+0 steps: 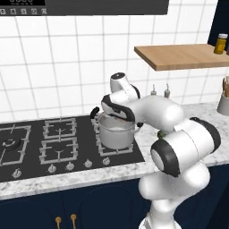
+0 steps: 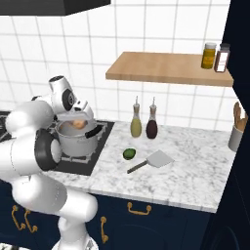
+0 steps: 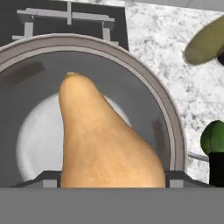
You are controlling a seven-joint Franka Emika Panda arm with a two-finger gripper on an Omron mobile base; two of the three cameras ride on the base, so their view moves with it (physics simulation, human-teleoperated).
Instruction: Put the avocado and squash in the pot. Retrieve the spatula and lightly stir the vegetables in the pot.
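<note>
Here your gripper (image 2: 78, 123) hangs over the shiny steel cylindrical pot (image 1: 116, 133) on the stove, jaws spread wide around the tan pear-shaped squash (image 3: 103, 142). Its long axis lies across the pot's mouth. The small green egg-shaped avocado (image 2: 129, 154) lies on the marble counter beside the spatula (image 2: 151, 161).

Claw (image 2: 78, 120) holds squash (image 2: 78, 124) over pot (image 2: 76, 140); avocado (image 2: 129, 154) on counter (image 2: 195, 171).

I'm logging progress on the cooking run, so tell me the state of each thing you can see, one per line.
Squash: between the fingers, over the pot's mouth.
Pot: upright on the stove, nothing lying inside.
Avocado: on the counter, outside the pot.
Spatula: flat on the counter beside the avocado, untouched.
Gripper: above the pot, fingers spread wide around the squash.
Two bottles: upright by the wall.
</note>
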